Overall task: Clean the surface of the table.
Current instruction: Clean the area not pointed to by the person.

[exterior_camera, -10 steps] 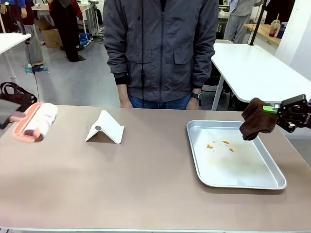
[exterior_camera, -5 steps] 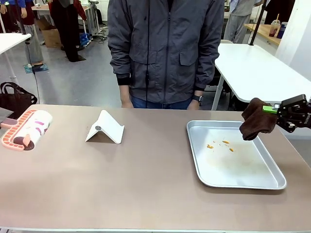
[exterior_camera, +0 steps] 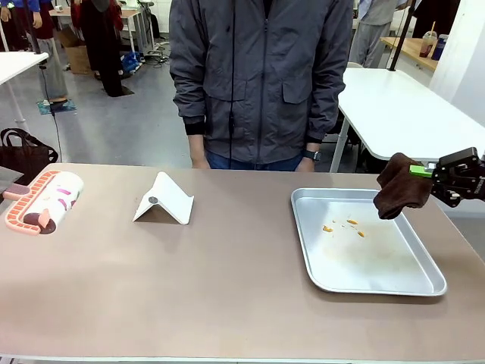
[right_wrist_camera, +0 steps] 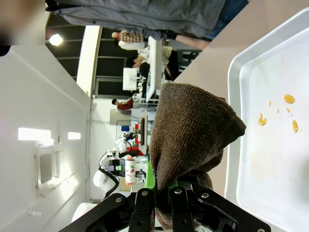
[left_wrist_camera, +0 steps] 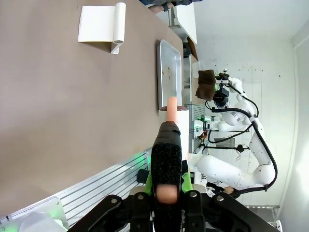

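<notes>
Table (exterior_camera: pixel 227 288) cut by 2 side edges, orange specks (exterior_camera: pixel 352 222) too small to identify

Left tool (left_wrist_camera: pixel 166 193) clamps dark fuzzy handle (left_wrist_camera: pixel 166 157); white stand (left_wrist_camera: pixel 99 23) far across table (left_wrist_camera: pixel 67 111).

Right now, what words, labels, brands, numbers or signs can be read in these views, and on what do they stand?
No text can be read in any view.
Print on the cup in the background: too small and blurred to read.
Coloured marks on the roller: no readable letters.
The tray, stand and cloth: no print seen.
</notes>
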Controlling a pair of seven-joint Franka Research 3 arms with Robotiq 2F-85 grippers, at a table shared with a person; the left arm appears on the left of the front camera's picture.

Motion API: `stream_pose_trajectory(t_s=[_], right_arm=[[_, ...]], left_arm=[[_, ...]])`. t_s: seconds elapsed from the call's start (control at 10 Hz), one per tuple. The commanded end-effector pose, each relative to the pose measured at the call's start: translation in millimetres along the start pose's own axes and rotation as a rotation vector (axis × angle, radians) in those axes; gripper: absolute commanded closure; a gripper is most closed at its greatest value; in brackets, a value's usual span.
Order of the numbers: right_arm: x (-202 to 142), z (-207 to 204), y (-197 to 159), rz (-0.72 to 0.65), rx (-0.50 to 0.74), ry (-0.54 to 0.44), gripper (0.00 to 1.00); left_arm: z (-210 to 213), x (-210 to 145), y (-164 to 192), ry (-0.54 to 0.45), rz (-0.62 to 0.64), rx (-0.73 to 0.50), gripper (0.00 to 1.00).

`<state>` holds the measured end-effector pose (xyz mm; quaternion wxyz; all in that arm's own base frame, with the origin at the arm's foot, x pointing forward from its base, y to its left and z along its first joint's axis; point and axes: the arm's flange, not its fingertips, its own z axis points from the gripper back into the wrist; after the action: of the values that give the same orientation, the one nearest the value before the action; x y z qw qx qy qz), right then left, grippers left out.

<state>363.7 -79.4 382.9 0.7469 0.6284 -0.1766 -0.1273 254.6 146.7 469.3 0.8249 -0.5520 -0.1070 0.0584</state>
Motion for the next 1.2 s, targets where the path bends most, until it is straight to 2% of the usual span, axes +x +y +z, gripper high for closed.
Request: stream_pose_trajectory(t_s=[0.0, 0.5, 0.6, 0.7, 0.9, 1.0, 1.1], right_arm=[[1, -2, 5, -0.004, 0.002, -0.014, 1.00], [1, -2, 5, -0.004, 0.002, -0.014, 1.00], [0, 0, 0, 0.000, 0.000, 0.000, 0.89], [-4, -13, 12, 0.077, -0.120, 0.088, 0.89], [1, -44, 34, 0.218, -0.419, 0.179, 0.89], [9, -58, 41, 0.254, -0.625, 0.215, 0.89], [16, -68, 45, 0.273, -0.812, 0.206, 0.89]], left_arm=[[-3, 0, -1, -0.012, -0.012, -0.014, 0.78], [-3, 0, -1, -0.012, -0.012, -0.014, 0.78], [-3, 0, -1, -0.012, -0.012, -0.014, 0.78], [-3, 0, -1, -0.012, -0.012, -0.014, 0.78], [-3, 0, -1, -0.012, -0.012, -0.014, 0.78], [-3, 0, -1, -0.012, -0.012, -0.014, 0.78], [-3, 0, -1, -0.012, -0.012, -0.014, 0.78]])
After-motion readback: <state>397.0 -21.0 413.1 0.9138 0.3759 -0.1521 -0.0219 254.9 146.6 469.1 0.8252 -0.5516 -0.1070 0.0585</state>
